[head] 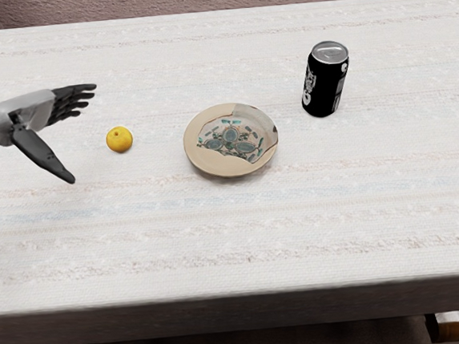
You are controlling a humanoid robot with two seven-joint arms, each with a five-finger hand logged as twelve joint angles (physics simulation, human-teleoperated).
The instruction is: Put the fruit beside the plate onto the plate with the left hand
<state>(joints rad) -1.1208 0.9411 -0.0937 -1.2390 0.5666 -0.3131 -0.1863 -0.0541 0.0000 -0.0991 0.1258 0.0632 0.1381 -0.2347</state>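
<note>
I see the orange (119,139) sitting on the pale, faintly striped surface (235,236), just left of the plate (199,160) and clear of its rim, with a strip of bare cloth between them. It is small, yellow-orange and smooth-looking, brighter on top and shaded underneath, with a short shadow beneath it. It looks almost perfectly round from here, so I can't pick out a long axis, and I can't tell which way its stem end faces at this size.

The plate is a tan ceramic dish with a teal and white floral pattern in its well, and its rim looks chipped or uneven at the upper right. Nothing lies on it.

My left hand (35,112) comes in from the left edge and hovers to the left of the orange, not touching it. Its dark fingers (74,95) are stretched out toward the right, slightly fanned, and the thumb (47,158) angles down and to the right, well apart from them. The hand holds nothing.

A black soda can (325,79) stands upright to the right of the plate, further back.
</note>
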